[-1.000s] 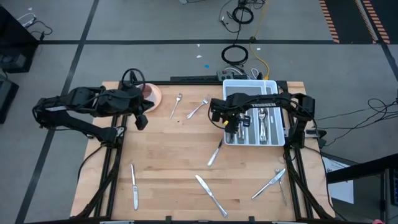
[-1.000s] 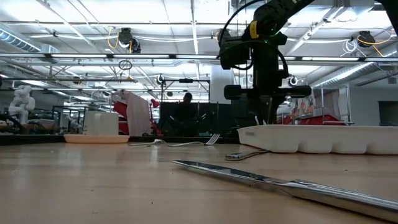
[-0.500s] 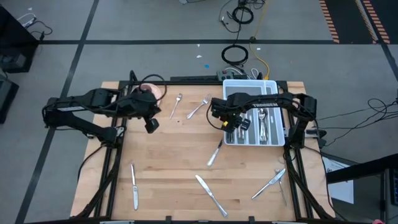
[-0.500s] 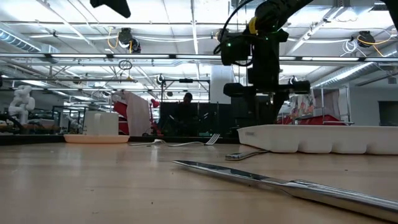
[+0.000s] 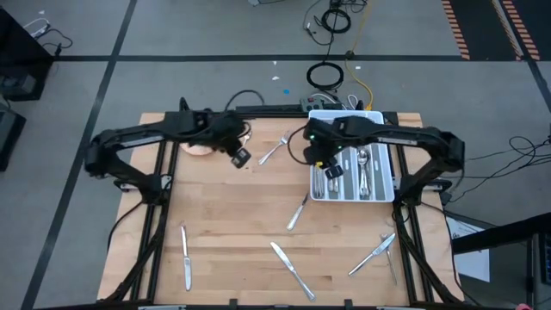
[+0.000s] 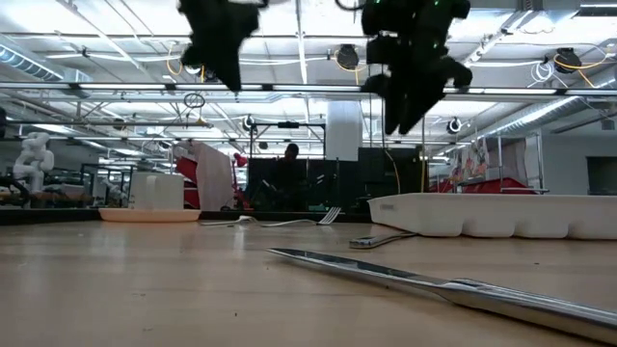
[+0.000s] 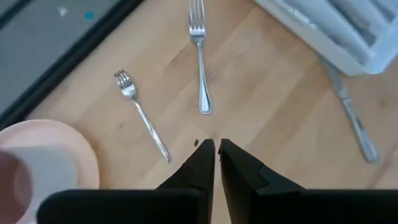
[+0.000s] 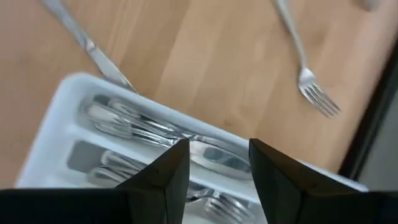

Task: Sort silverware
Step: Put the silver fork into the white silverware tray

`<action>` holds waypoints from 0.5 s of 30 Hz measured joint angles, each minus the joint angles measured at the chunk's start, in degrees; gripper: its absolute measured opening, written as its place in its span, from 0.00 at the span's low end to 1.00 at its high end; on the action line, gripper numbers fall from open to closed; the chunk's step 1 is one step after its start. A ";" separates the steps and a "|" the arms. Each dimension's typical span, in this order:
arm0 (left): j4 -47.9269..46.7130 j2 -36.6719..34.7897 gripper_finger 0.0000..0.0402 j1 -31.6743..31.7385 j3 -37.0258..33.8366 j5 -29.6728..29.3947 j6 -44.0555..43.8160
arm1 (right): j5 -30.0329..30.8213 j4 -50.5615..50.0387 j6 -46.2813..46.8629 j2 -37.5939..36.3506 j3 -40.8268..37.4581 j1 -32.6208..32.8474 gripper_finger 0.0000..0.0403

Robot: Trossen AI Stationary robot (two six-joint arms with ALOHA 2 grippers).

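Silverware lies scattered over the light wooden table (image 5: 232,241), and more of it already fills the white compartmented tray (image 5: 379,191) at the table's far right. We see grey floor around the table with black tape lines and a coil of cable (image 5: 325,76) beyond the far edge; the low view looks into a hall with ceiling lights and a dark figure (image 6: 290,154) standing far back.

Inside the tray, spoons (image 5: 365,172) and other pieces lie lengthwise in the compartments, directly under and beside the right tool (image 5: 328,165). From its wrist view we see its fingers (image 8: 168,171) partly open with nothing between them, above the tray's near-left corner. A knife (image 5: 297,212) lies on the table just beyond that corner.

The left tool (image 5: 240,157) hangs above the far middle of the table, its fingers (image 7: 202,158) almost together, empty. Just ahead of it lie two forks: a small fork (image 7: 141,114) nearer the pink bowl (image 5: 200,147) and a longer fork (image 7: 199,56) toward the tray. The bowl sits close behind this tool at the table's far edge.

Well away from both tools, along the near side, lie a knife (image 5: 185,257), another knife (image 5: 291,269) and a crossed pair of pieces (image 5: 377,251) near the right corner.
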 joint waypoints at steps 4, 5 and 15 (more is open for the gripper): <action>3.85 6.54 0.08 4.41 0.00 6.60 3.02 | -0.06 -1.74 6.40 -4.88 0.00 -0.04 0.39; 4.28 8.25 0.08 5.33 0.00 7.87 3.82 | -0.09 -2.40 7.60 -6.25 0.02 -0.04 0.39; 6.51 23.03 0.08 12.48 0.00 20.55 8.58 | -0.17 -7.00 17.22 -20.25 0.02 0.07 0.39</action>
